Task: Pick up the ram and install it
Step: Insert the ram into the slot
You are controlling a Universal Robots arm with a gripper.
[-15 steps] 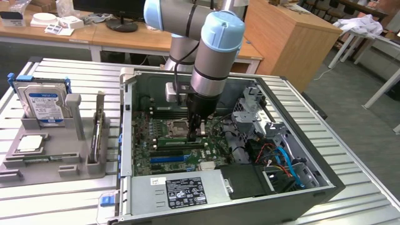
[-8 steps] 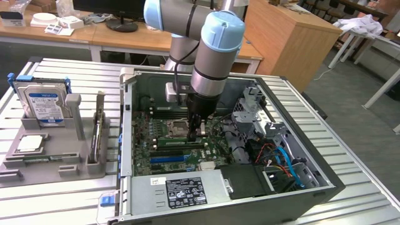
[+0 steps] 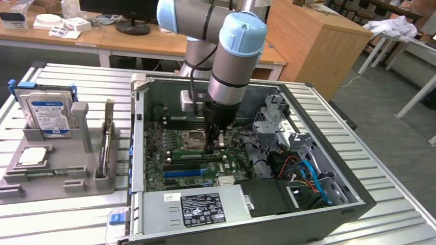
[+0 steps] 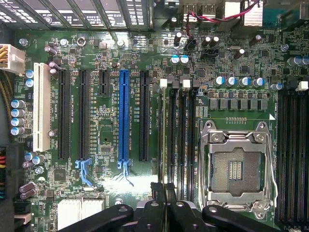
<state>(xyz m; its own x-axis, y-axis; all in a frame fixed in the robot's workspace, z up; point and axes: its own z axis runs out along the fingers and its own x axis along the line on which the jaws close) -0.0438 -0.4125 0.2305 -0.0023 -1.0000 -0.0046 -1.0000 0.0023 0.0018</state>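
My gripper reaches down into the open computer case, low over the motherboard and next to the empty processor socket. In the wrist view its black fingertips are shut on the ram. The ram shows edge-on as a thin line along the outermost memory slot. It runs parallel to the three black slots beside the socket. In the exterior view the ram is a narrow green strip at the fingers. I cannot tell how deep it sits in the slot.
A grey holder on the exterior view's left carries a blue-labelled hard drive, a silver processor chip and a thin upright rail. Inside the case are a power supply, blue and orange cables and expansion slots.
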